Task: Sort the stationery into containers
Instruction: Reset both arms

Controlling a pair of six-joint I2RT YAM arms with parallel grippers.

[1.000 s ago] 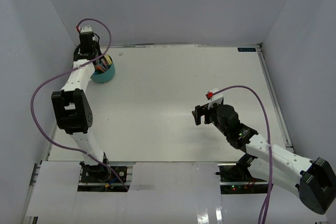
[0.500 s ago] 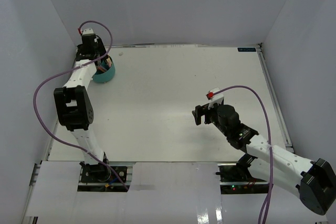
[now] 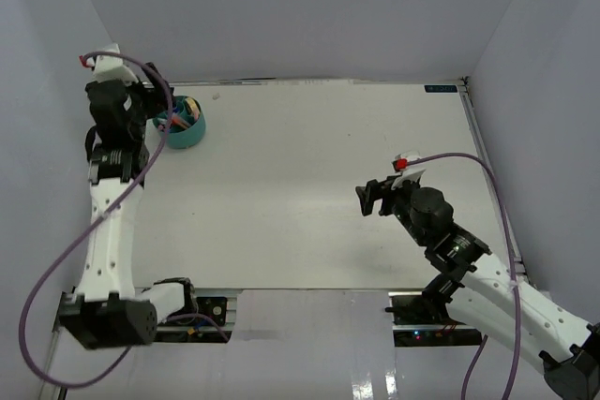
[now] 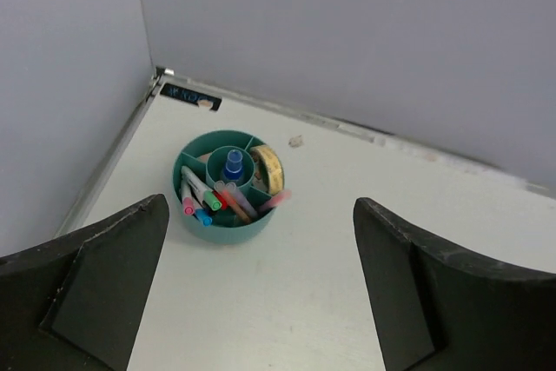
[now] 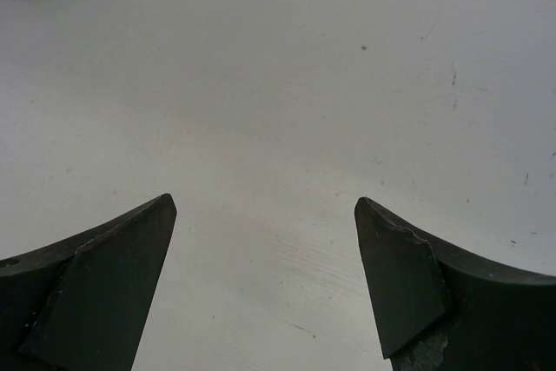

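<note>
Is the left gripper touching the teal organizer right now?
Apart. The left wrist view shows the left gripper with its jaws open and held clear of the teal organizer, with bare table lying between the jaws and the organizer.

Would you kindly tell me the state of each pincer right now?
Left pincer: open, holding nothing.
Right pincer: open, holding nothing.
</note>
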